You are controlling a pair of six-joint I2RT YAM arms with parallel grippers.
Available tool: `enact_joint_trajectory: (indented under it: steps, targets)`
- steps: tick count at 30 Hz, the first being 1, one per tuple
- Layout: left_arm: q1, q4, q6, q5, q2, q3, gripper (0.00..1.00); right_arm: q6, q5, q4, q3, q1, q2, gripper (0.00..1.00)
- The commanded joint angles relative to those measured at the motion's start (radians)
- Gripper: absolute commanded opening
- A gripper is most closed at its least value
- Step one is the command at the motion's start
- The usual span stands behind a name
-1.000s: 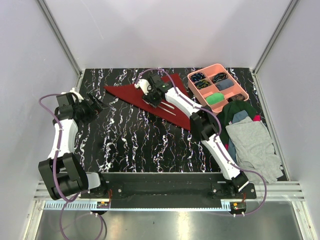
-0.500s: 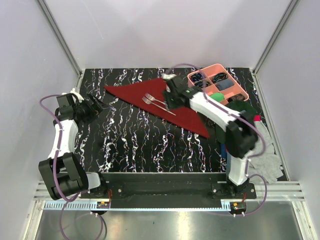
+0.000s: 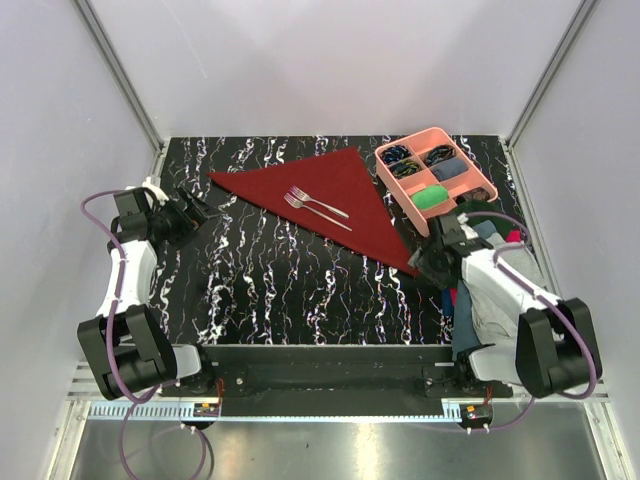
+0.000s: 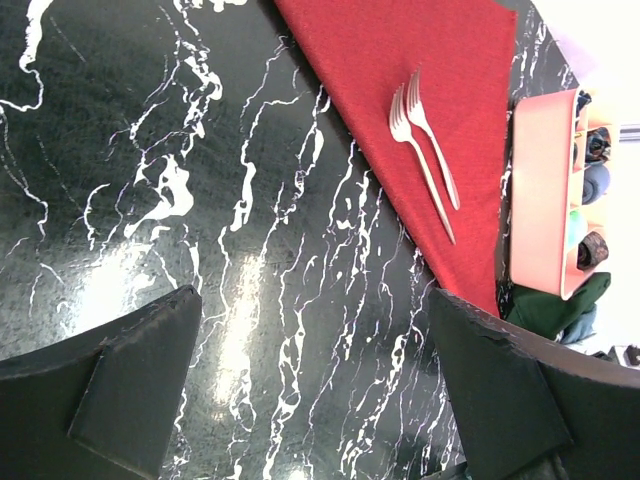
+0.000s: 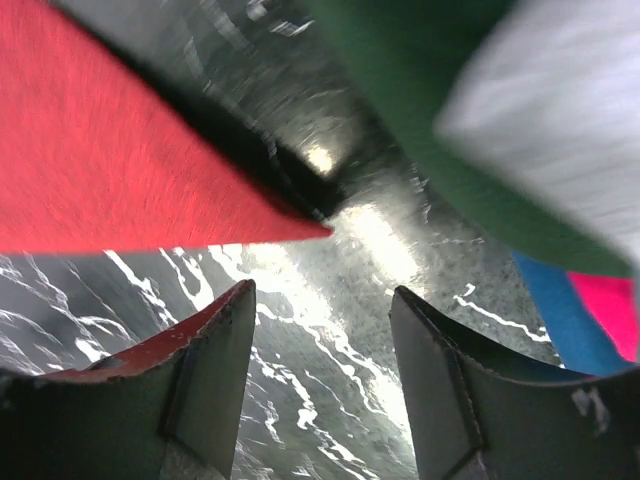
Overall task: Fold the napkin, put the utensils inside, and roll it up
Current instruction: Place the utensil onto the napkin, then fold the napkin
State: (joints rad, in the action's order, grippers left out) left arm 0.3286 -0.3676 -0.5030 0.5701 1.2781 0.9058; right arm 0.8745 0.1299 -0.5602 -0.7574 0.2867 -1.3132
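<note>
The maroon napkin (image 3: 330,195) lies folded into a triangle at the back middle of the black marbled table. Two silvery forks (image 3: 316,207) lie side by side on it. My right gripper (image 3: 430,264) is open and empty, low over the table just off the napkin's near right corner (image 5: 300,228). My left gripper (image 3: 192,212) is open and empty at the left, well clear of the napkin. In the left wrist view the napkin (image 4: 440,60) and forks (image 4: 428,150) lie far ahead of the fingers (image 4: 130,390). In the right wrist view the napkin (image 5: 110,150) fills the upper left.
A pink compartment tray (image 3: 470,197) with small items stands at the back right, beside the napkin. A pile of grey, green and blue clothes (image 3: 505,285) lies at the right under my right arm; it also shows in the right wrist view (image 5: 470,130).
My right arm has pulled back from over the napkin to its near right corner, leaving both forks lying on the cloth. The left arm has not moved.
</note>
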Motion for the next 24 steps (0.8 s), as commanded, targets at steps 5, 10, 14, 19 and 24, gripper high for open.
enact_joint_trajectory:
  steps: [5,10,14,19,24]
  targets:
    - [0.006,0.056,-0.011,0.048,-0.006,-0.008,0.99,0.147,-0.127,0.190,0.084,-0.121,0.013,0.62]
    - [0.006,0.058,-0.012,0.048,-0.006,-0.010,0.99,0.195,-0.193,0.261,0.111,-0.121,-0.026,0.60]
    - [0.007,0.058,-0.012,0.050,-0.002,-0.010,0.99,0.236,-0.156,0.276,0.142,-0.123,-0.001,0.60]
    - [0.007,0.062,-0.019,0.060,0.000,-0.013,0.99,0.250,-0.145,0.283,0.150,-0.123,-0.009,0.59]
    - [0.006,0.064,-0.020,0.063,-0.002,-0.013,0.99,0.256,-0.134,0.286,0.156,-0.121,-0.021,0.58]
